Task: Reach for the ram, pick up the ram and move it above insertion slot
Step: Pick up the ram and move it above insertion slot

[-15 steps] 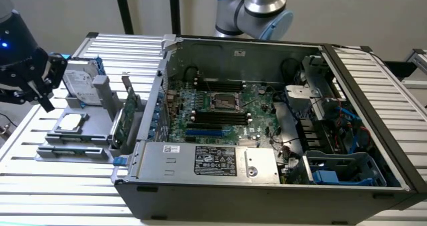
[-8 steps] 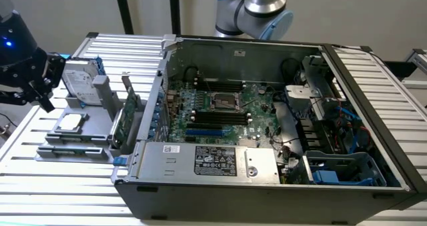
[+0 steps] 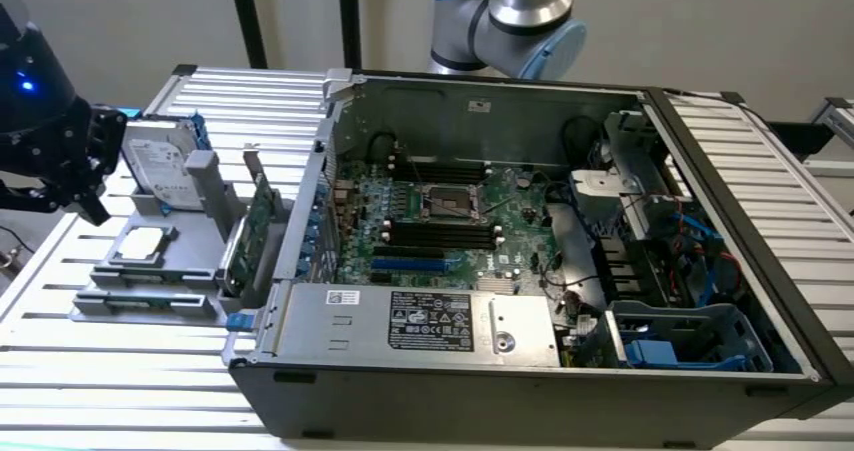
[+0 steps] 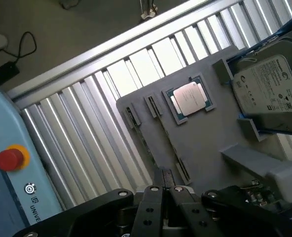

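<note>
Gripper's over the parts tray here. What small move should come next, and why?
Probably open the jaws first. The gripper is shut and holds nothing, hovering over the gray tray. A thin strip, likely the ram, sits in a tray slot just ahead of it. Shut jaws could not straddle it.

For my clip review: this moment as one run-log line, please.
gripper: shut, nothing held | position: above grey parts tray | on tray: processor, hard drive
</note>
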Robot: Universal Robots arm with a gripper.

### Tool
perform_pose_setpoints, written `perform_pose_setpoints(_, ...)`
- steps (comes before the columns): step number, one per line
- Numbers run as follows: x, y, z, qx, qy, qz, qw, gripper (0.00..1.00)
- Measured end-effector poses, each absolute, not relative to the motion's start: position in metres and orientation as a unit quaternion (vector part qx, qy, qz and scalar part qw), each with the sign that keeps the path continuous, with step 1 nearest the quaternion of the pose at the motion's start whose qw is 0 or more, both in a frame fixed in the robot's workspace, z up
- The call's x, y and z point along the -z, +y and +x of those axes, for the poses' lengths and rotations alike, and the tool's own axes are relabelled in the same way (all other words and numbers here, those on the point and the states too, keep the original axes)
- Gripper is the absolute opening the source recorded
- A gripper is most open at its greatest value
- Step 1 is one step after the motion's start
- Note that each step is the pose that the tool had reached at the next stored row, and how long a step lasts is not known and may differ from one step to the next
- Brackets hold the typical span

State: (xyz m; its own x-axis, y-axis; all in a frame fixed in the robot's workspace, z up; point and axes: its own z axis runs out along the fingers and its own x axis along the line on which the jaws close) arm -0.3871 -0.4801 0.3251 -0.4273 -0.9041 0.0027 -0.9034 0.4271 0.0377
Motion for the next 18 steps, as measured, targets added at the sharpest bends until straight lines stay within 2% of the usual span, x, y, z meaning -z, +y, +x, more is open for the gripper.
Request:
perform_pose_setpoints(8, -0.3223, -0.4801, -0.3871, 0.012, -0.805, 0.593, 0.009, 0.11)
perform_pose_setpoints(18, -0.3183, -0.4764, -0.3871, 0.003, -0.769, 0.639, -0.002, 0.11)
